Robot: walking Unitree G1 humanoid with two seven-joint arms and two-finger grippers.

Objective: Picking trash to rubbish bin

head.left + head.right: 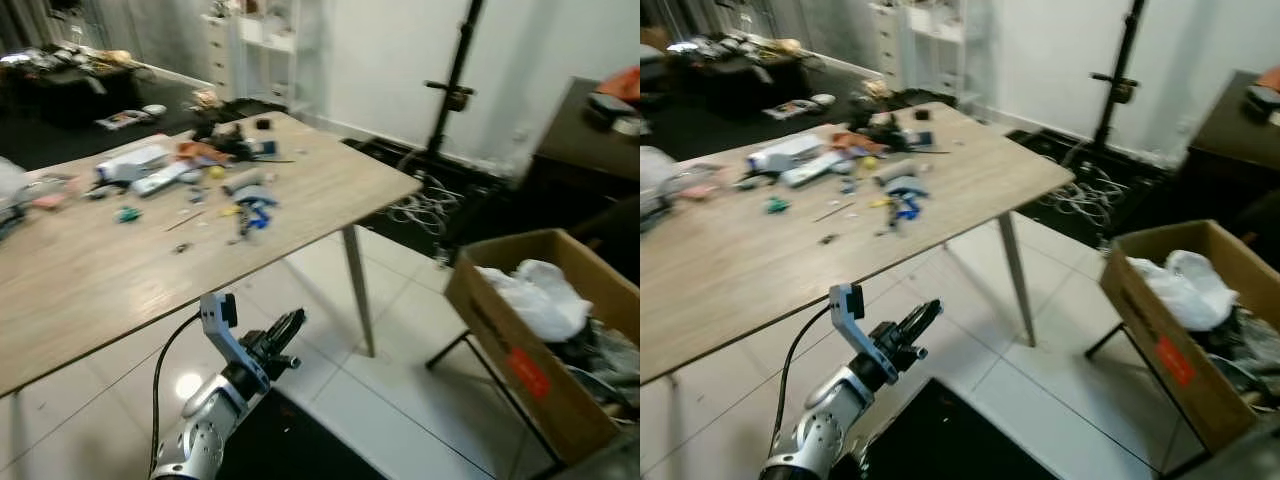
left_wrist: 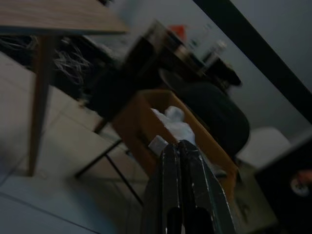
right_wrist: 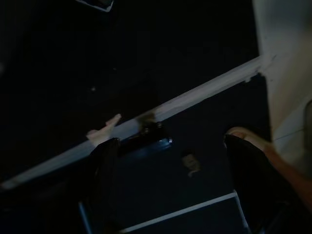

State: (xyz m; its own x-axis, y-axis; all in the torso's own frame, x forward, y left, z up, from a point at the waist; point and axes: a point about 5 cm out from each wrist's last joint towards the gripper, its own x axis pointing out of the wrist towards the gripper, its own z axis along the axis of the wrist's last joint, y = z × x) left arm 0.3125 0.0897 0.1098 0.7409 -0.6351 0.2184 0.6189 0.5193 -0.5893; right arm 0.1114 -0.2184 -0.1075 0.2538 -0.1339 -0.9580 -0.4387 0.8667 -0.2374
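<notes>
The left gripper (image 1: 285,335) is hanging beyond the table (image 1: 120,270) edge with its fingers pressed together and carrying nothing, while the trash (image 1: 245,205) is lying scattered on the tabletop, well apart from it. The cardboard box (image 1: 520,360) serving as the bin is sitting off to the right, already holding white bags (image 1: 540,295). The right gripper (image 3: 170,185) is idling with fingers spread. Raising the left arm from here is not risking a knock against the table's underside
</notes>
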